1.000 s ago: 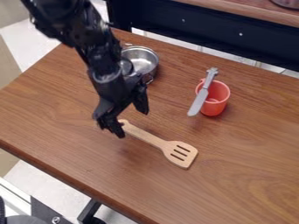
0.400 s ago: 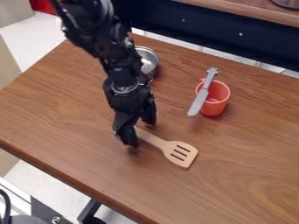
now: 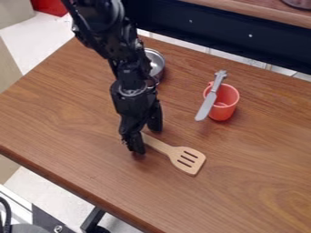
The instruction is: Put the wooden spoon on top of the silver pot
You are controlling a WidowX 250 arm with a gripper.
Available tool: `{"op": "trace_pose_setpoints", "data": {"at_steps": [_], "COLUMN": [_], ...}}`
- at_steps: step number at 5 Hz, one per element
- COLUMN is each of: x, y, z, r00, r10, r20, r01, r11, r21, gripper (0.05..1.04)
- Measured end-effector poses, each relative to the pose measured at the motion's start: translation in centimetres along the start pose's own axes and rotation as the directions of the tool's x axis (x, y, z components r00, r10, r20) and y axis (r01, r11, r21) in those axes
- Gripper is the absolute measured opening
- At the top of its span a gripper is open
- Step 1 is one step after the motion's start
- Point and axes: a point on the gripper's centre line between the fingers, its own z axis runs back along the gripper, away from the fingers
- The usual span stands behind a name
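Note:
My gripper (image 3: 147, 139) hangs low over the middle of the table, open, with one finger on either side of the handle of the wooden spoon (image 3: 186, 159). The spoon is a flat, slotted turner lying on the wood, its slotted head toward the lower right. The handle's far end is hidden by the gripper. Behind the arm, near the table's back edge, stands the silver pot (image 3: 157, 62), its left part covered by the arm.
A red cup (image 3: 224, 103) stands right of the arm, with a grey knife (image 3: 209, 100) resting across its rim. The brown table (image 3: 255, 182) has its front edge at lower left. A dark-framed surface runs behind it.
The gripper has moved right and down along the spoon's handle, mostly before the middle frame, with only a slight shift since. The spoon, pot, cup and knife have stayed where they were.

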Motion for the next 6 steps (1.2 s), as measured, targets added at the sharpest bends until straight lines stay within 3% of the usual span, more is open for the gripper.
{"op": "trace_pose_setpoints", "data": {"at_steps": [2, 3, 4, 6], "x": [0.3, 0.5, 0.8, 3.6], "y": [-0.4, -0.3, -0.1, 1.3], "z": [-0.3, -0.3, -0.2, 0.7], "r00": [1.000, 1.000, 0.997, 0.975], "r10": [0.006, -0.015, -0.068, -0.220], "r20": [0.012, 0.011, 0.034, -0.032], "r01": [-0.006, 0.016, 0.070, 0.221], "r11": [1.000, 1.000, 0.996, 0.975], "r21": [-0.024, -0.020, -0.047, 0.033], "gripper": [0.420, 0.256, 0.247, 0.247]}}
